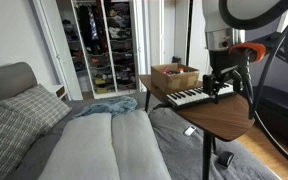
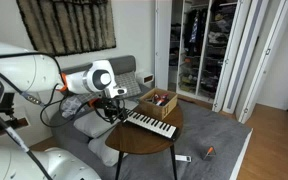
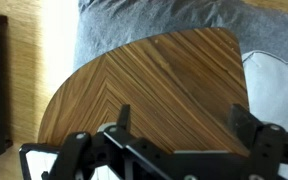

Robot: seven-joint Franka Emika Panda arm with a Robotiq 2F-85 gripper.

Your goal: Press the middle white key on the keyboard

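No legible text, label, brand or number on anything in these views.

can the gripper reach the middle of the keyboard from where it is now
Probably yes: the gripper hovers by one end of the keyboard, nothing lies on it, and the brown box sits beside it, off the path.

One keyboard [image 1: 192, 97], one box [image 1: 174, 76], one table [image 1: 224, 120]

Wooden table [image 3: 154, 85] is spreading out beneath the jaws, open brown box [image 1: 174, 76] is sitting just beside them, grey cushions [image 1: 29, 108] are lying well apart.
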